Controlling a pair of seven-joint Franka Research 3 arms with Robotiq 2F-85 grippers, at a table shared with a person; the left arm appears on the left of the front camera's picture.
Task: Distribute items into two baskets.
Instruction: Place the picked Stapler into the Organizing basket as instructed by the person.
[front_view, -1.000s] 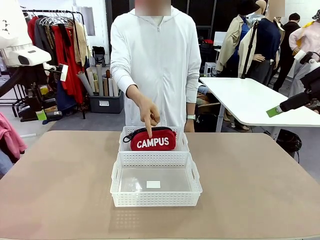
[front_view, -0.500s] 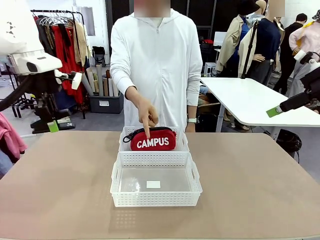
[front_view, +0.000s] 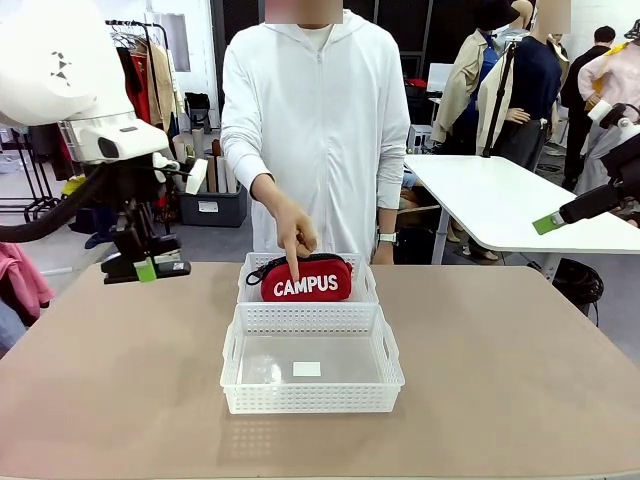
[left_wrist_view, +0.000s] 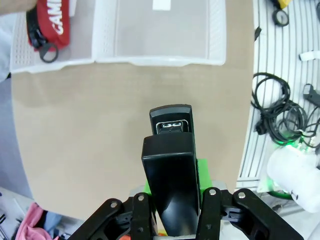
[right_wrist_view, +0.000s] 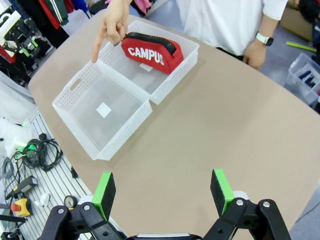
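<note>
The red CAMPUS pouch lies in the far white basket, and a person's forefinger points down onto it. The near basket holds nothing but a small white label. My left gripper hangs above the table's left side, shut on the black stapler, which juts out between the green pads toward both baskets. My right gripper is open, high above the table's right side, looking down at the pouch and the near basket.
The person stands at the far edge, the other hand resting by the table. Bare tan table lies left and right of the baskets. Cables and small tools lie on the ridged floor beside the table.
My left arm has swung in from the far left toward the baskets with the stapler in its grip. The person's pointing hand, the pouch and the right arm have stayed put.
</note>
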